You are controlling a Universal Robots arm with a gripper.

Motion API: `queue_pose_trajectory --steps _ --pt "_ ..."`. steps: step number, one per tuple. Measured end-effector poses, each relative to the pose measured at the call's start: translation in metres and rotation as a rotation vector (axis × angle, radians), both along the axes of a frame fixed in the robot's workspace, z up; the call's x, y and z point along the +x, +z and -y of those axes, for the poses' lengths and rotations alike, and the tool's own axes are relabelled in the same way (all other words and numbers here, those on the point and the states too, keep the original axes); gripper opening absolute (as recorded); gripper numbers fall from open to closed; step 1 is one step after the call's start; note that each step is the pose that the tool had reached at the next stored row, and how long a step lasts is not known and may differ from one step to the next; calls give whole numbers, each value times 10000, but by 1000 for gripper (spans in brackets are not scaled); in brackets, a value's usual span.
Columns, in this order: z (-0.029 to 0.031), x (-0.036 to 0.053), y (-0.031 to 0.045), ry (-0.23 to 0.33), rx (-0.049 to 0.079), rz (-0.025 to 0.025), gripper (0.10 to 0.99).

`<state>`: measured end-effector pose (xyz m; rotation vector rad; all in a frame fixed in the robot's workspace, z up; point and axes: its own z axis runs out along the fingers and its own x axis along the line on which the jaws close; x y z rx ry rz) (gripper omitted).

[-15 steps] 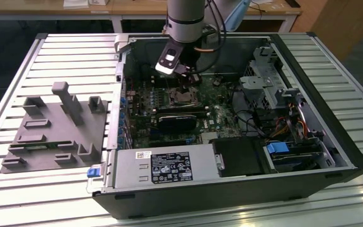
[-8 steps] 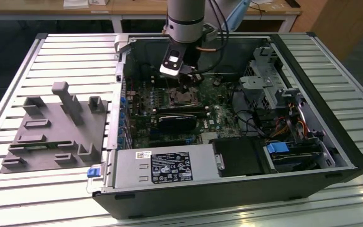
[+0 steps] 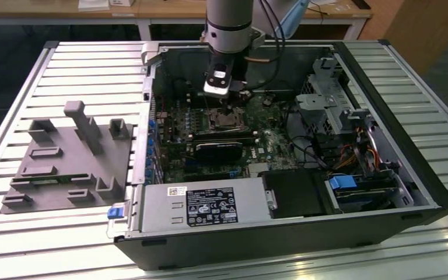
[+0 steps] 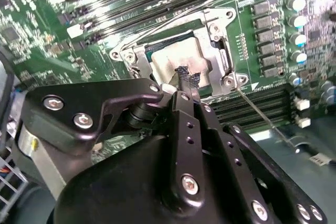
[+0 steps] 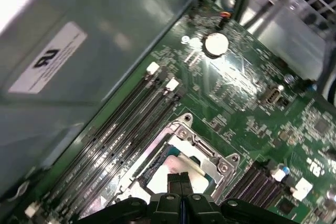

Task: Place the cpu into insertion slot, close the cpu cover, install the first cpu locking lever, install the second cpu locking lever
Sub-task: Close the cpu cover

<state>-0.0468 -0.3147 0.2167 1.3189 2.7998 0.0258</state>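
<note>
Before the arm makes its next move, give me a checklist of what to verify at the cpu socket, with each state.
1. cpu seated in the insertion slot: ok, its pale top shows through the frame.
2. cpu cover down over the chip: ok, seemingly.
3. curved lever along the socket edge, hooked: cannot tell.
4. straight lever latched: not ok, its rod sticks out from the socket corner.
5. tool fingertips together above the cpu: ok.
6. tool touching the chip: cannot tell.

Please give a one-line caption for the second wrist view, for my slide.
Shut gripper above the cpu, which the cpu cover frames, on the green motherboard.
</note>
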Motion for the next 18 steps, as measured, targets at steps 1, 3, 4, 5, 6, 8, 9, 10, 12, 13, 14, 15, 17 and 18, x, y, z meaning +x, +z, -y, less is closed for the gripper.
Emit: queue_pose_trajectory --steps 1,3,4,5,6,8,9,10,12,13,14,15,17,18 --pt "0 0 -1 179 -1 0 102" --pt "0 0 -2 538 -3 0 102" --pt "0 0 -2 719 -3 0 102" --pt "0 0 -3 898 -4 0 102" --pt "0 0 -3 1094 -4 1 102" --pt "0 0 -4 1454 -5 0 102" --pt "0 0 -5 1635 -6 0 102" --pt "0 0 -5 1814 -5 0 102" --pt "0 0 -6 2174 -6 0 102" --pt "0 0 -7 2370 -6 1 102" --pt "0 0 -7 2551 -7 0 102" --pt "0 0 -8 2729 -7 1 102" --pt "0 0 -9 3083 -8 0 102" --pt "0 0 -9 3264 -8 0 102"
